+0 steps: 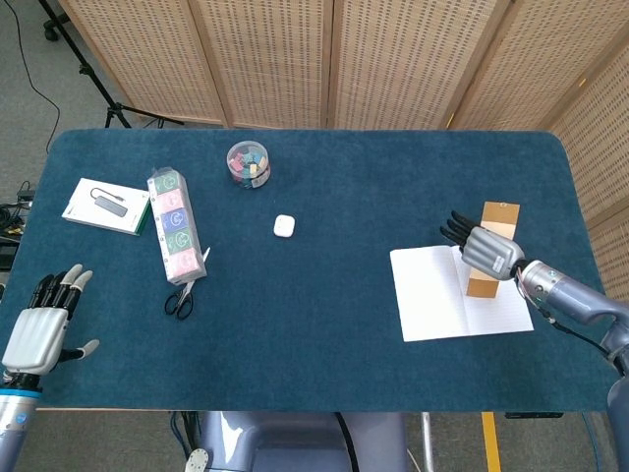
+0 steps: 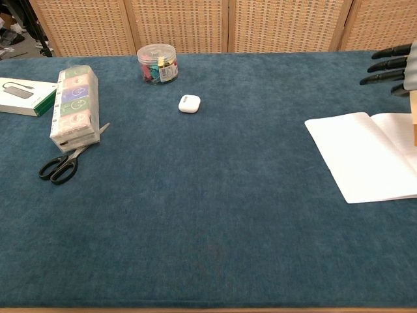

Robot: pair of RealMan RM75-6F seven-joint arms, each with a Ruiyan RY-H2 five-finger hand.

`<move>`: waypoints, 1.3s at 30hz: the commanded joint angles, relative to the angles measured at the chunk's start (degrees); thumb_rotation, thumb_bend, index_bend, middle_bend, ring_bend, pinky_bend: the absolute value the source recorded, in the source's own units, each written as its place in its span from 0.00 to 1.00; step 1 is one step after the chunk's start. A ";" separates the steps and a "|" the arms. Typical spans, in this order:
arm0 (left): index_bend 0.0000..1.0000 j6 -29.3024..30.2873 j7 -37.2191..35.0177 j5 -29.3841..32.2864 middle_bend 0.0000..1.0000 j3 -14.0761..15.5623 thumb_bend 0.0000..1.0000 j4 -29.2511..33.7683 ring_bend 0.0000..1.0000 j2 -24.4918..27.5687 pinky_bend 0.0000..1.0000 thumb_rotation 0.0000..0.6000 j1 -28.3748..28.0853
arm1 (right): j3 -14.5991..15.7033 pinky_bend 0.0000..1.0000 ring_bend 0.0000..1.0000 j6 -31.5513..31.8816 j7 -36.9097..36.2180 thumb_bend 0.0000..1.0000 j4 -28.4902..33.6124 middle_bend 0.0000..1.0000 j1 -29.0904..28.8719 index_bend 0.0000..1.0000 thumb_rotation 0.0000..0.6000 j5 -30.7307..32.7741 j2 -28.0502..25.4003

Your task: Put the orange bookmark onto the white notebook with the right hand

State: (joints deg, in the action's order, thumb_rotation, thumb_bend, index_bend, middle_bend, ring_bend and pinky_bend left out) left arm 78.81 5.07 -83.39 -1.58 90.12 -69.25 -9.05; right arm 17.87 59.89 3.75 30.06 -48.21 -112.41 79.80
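Observation:
The white notebook [image 1: 442, 295] lies open at the table's right side, also seen in the chest view [image 2: 365, 153]. My right hand [image 1: 486, 252] hovers over its right page and grips the orange bookmark [image 1: 483, 284], a long card whose lower end hangs above the page. In the chest view only the fingertips [image 2: 388, 65] and a sliver of the bookmark [image 2: 414, 120] show at the right edge. My left hand [image 1: 41, 329] is open, fingers spread, over the table's near left corner, holding nothing.
A jar of coloured clips [image 1: 248, 162] stands at the back centre, a small white case [image 1: 284, 225] in front of it. A pack of coloured boxes [image 1: 174, 224], black scissors [image 1: 180, 298] and a white carton [image 1: 106, 206] lie at the left.

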 commanded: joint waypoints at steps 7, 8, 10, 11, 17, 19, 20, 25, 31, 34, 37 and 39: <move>0.00 -0.72 0.59 0.06 0.00 0.18 0.00 -0.07 0.00 -0.34 0.00 1.00 -0.37 | 4.39 0.00 0.00 4.10 -2.50 0.17 -2.55 0.03 -0.18 0.43 1.00 -5.02 1.21; 0.00 -0.75 0.59 0.06 0.00 0.19 0.00 -0.09 0.00 -0.34 0.00 1.00 -0.38 | 4.68 0.00 0.00 4.29 -2.54 0.18 -2.74 0.03 -0.22 0.43 1.00 -5.34 1.30; 0.00 -0.86 0.50 0.12 0.00 0.22 0.00 -0.14 0.00 -0.34 0.00 1.00 -0.41 | 4.94 0.00 0.00 4.42 -2.96 0.18 -2.96 0.03 -0.11 0.43 1.00 -5.47 1.55; 0.00 -0.97 0.43 0.22 0.00 0.22 0.00 -0.18 0.00 -0.34 0.00 1.00 -0.43 | 5.06 0.00 0.00 4.50 -2.93 0.18 -3.02 0.03 -0.12 0.43 1.00 -5.59 1.75; 0.00 -1.08 0.26 0.39 0.00 0.22 0.00 -0.19 0.00 -0.28 0.00 1.00 -0.45 | 5.45 0.00 0.00 4.10 -2.85 0.18 -2.94 0.03 -0.50 0.43 1.00 -5.93 2.24; 0.00 -0.97 0.14 0.38 0.00 0.18 0.00 -0.16 0.00 -0.22 0.00 1.00 -0.42 | 5.80 0.00 0.00 3.64 -2.72 0.18 -2.92 0.03 -0.71 0.43 1.00 -6.19 2.21; 0.00 -0.93 0.13 0.41 0.00 0.17 0.00 -0.15 0.00 -0.20 0.00 1.00 -0.39 | 6.07 0.00 0.00 3.35 -2.71 0.18 -2.88 0.03 -0.83 0.43 1.00 -6.39 2.11; 0.00 -1.09 0.20 0.62 0.00 0.20 0.00 -0.38 0.00 -0.29 0.00 1.00 -0.40 | 7.05 0.00 0.00 2.74 -2.60 0.18 -2.89 0.03 -1.07 0.43 1.00 -7.04 1.45; 0.00 -1.32 0.21 1.00 0.00 0.10 0.00 -0.57 0.00 -0.40 0.00 1.00 -0.46 | 8.16 0.00 0.00 2.24 -2.63 0.18 -3.61 0.03 -0.59 0.43 1.00 -7.52 0.78; 0.00 -1.42 0.36 1.03 0.00 0.12 0.00 -0.57 0.00 -0.48 0.00 1.00 -0.52 | 8.40 0.00 0.00 2.22 -2.60 0.18 -4.15 0.03 -0.24 0.43 1.00 -7.57 0.94; 0.00 -1.41 0.58 0.92 0.00 0.17 0.00 -0.52 0.00 -0.55 0.00 1.00 -0.55 | 8.82 0.00 0.00 2.40 -2.45 0.18 -4.78 0.03 0.05 0.43 1.00 -7.91 1.19; 0.00 -1.37 0.69 0.83 0.00 0.21 0.00 -0.47 0.00 -0.59 0.00 1.00 -0.56 | 9.03 0.00 0.00 2.59 -2.35 0.18 -5.15 0.03 0.28 0.43 1.00 -8.08 1.34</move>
State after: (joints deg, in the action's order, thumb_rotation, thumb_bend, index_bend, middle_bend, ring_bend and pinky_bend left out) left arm 77.44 5.75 -82.57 -1.37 89.65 -69.83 -9.60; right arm 26.80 62.39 1.34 25.02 -48.03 -120.40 81.06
